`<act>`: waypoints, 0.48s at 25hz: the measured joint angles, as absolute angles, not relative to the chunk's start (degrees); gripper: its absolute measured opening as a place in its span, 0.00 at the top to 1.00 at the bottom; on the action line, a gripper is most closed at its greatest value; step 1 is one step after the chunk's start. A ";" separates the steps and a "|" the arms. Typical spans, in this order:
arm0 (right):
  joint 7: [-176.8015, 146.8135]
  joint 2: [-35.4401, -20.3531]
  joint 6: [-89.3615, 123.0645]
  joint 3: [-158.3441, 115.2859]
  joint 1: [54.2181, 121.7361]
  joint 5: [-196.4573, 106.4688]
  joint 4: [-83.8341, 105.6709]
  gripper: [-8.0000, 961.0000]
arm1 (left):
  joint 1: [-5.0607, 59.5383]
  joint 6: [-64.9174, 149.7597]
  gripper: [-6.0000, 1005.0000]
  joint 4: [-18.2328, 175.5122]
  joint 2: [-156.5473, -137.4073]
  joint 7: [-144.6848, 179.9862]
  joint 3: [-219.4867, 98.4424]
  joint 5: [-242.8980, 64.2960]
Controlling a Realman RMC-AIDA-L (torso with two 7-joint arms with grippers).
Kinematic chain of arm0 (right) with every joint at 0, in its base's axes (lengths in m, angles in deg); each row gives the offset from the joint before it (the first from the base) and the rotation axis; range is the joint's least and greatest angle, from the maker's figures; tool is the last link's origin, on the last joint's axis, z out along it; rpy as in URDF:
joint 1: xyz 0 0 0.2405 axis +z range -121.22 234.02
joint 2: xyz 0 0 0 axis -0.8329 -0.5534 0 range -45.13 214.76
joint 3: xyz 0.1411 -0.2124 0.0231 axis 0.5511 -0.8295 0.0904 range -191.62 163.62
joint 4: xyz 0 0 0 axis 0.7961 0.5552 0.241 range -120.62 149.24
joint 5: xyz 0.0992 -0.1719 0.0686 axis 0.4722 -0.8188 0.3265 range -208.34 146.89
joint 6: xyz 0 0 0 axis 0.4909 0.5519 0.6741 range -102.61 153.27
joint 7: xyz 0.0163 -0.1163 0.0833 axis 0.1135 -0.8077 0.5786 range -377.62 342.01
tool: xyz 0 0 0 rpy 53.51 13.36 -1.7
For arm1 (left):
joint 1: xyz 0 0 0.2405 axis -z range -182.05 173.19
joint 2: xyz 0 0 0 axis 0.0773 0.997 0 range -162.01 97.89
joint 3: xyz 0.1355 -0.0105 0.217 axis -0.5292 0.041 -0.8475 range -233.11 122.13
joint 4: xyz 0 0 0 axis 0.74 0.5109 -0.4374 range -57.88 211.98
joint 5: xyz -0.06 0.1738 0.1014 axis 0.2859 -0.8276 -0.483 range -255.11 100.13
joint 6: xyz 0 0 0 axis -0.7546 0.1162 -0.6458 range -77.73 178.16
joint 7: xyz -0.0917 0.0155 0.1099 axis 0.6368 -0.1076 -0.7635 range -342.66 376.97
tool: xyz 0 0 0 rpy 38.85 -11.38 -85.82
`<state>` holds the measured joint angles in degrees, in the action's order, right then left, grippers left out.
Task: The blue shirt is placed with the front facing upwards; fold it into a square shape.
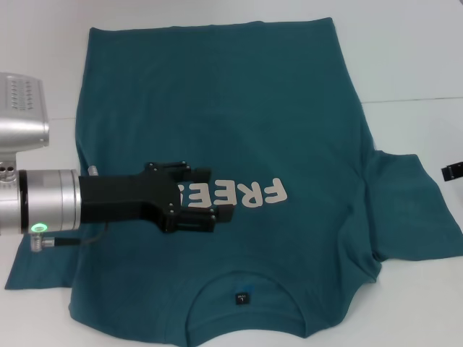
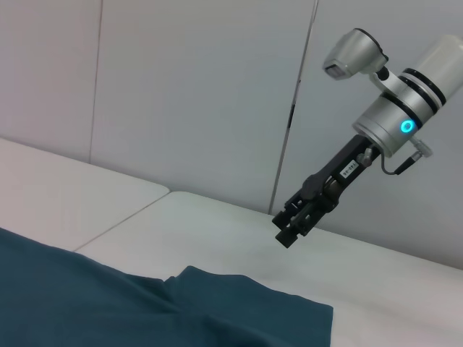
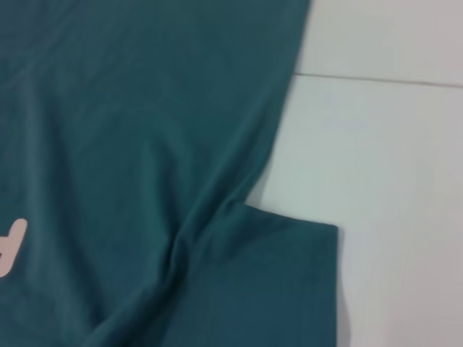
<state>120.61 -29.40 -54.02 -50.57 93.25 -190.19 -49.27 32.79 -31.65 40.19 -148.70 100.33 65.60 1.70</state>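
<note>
The blue shirt (image 1: 239,108) lies spread flat on the white table (image 1: 405,58), front up, with its collar and neck label (image 1: 243,297) nearest me. White lettering (image 1: 257,194) crosses the chest. My left gripper (image 1: 206,195) reaches in from the left over the chest, open, with part of the lettering showing between its fingers. Only the tip of my right gripper (image 1: 452,171) shows at the right edge, off the cloth beside the right sleeve (image 1: 412,210). The left wrist view shows that right gripper (image 2: 293,228) hanging above the table past the shirt (image 2: 108,303). The right wrist view shows shirt (image 3: 130,144) and sleeve (image 3: 289,282).
A seam (image 1: 412,100) runs across the white tabletop to the right of the shirt. Grey wall panels (image 2: 195,94) stand behind the table. Bare table (image 3: 391,181) lies beyond the right sleeve.
</note>
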 joint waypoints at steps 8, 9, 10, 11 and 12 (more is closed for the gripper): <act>121.64 -29.00 -54.51 -48.16 92.34 -192.12 -49.10 0.07 | 32.55 -32.42 0.13 39.94 -148.78 100.83 65.55 1.12; 121.55 -29.00 -54.46 -47.58 92.30 -192.04 -49.05 0.07 | 32.55 -32.45 0.13 39.91 -148.78 100.83 65.55 1.10; 121.52 -29.00 -54.30 -47.18 92.29 -191.95 -48.89 0.07 | 32.55 -32.46 0.13 39.91 -148.80 100.83 65.55 1.10; 121.47 -28.99 -54.01 -46.91 92.29 -191.88 -48.59 0.07 | 32.55 -32.46 0.13 39.91 -148.80 100.83 65.55 1.10; 121.43 -28.98 -53.61 -46.83 92.27 -191.87 -48.07 0.07 | 32.55 -32.47 0.13 39.90 -148.90 100.83 65.54 1.08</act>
